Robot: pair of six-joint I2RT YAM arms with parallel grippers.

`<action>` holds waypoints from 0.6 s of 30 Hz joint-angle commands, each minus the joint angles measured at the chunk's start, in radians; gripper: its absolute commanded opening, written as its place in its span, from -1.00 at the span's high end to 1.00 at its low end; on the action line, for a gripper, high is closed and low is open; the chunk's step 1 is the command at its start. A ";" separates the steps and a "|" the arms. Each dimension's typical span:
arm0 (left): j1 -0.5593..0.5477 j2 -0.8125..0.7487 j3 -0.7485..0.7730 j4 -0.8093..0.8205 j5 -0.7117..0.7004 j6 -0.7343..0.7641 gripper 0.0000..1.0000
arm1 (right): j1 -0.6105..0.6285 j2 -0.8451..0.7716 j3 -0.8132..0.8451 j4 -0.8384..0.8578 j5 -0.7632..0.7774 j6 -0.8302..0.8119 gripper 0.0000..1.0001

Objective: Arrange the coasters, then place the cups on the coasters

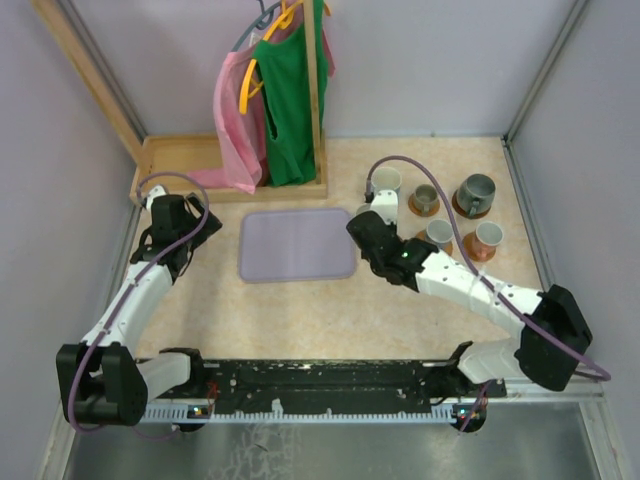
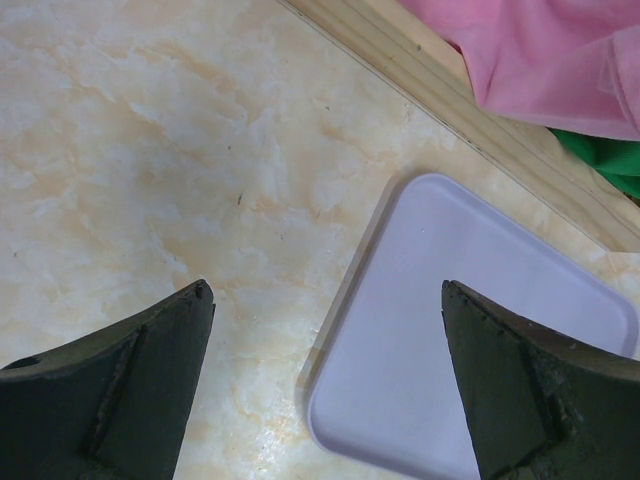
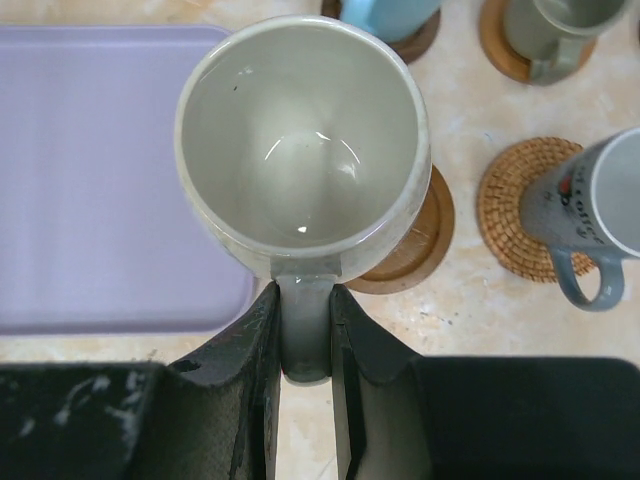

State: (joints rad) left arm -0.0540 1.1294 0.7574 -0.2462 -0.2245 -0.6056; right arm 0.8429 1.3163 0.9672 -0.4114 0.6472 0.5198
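Right gripper [image 3: 304, 298] is clamped on the handle of a pale grey-green glazed ceramic mug [image 3: 300, 130], one finger on each side of it. I'm looking straight down into the bowl; it's glossy and off-white inside with a few light glints, the rim faintly speckled. The mug sits just beside the short edge of the lavender rectangular tray [image 3: 90, 170], over a smooth round brown wooden coaster [image 3: 425, 240] that peeks out on its right side; whether its base touches that disc I cannot tell.

Next along, a round woven straw-coloured coaster [image 3: 505, 215] carries a grey handled mug [image 3: 590, 200]. There is a printed mark on its wall, dark letters with a touch of red; it's too slanted and small for me to read. At the top edge a light blue cup [image 3: 390, 15] stands on a dark brown disc [image 3: 418, 45].

Left gripper [image 2: 325, 290] hangs released, jaws spread wide with nothing between them; it's above the corner of the tray and the beige marbled tabletop [image 2: 120, 150], well apart from the cups.
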 commanded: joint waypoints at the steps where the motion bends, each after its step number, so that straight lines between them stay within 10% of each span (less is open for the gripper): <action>1: 0.008 0.004 -0.008 0.007 0.003 0.007 -1.00 | -0.022 -0.097 -0.033 0.131 0.097 0.031 1.00; 18: 0.008 0.033 0.002 0.010 0.015 0.010 -1.00 | -0.121 -0.208 -0.262 0.304 0.017 -0.016 1.00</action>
State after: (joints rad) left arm -0.0540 1.1561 0.7574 -0.2462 -0.2165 -0.6052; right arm 0.7532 1.1656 0.7017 -0.2974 0.6369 0.5156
